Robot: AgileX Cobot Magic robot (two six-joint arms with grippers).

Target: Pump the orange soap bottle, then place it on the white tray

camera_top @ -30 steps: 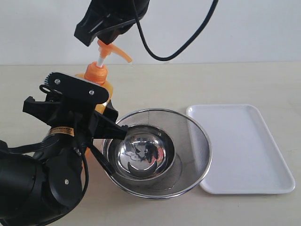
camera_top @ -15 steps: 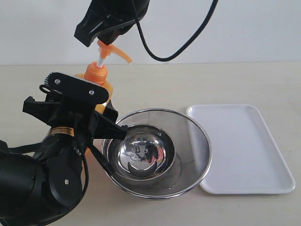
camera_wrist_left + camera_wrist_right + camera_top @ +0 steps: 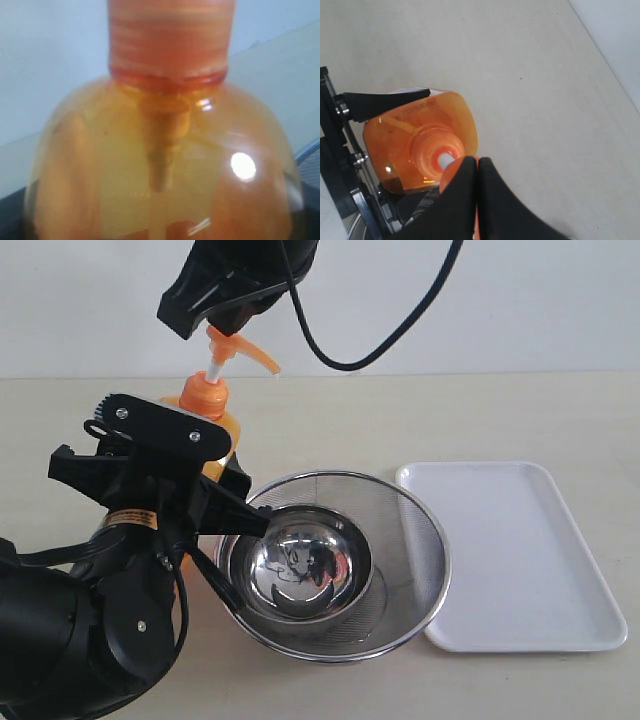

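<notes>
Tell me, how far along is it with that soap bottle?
No finished step shows yet. In hand: the left jaws grip the orange soap bottle by its body while the shut right jaws sit on its pump head, white stem raised. Left: setting the bottle on the white tray, which it stands apart from.

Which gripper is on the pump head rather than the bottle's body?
The right gripper, above the orange soap bottle: its shut fingers sit on the pump head. The left gripper clamps the bottle's body from the side.
</notes>
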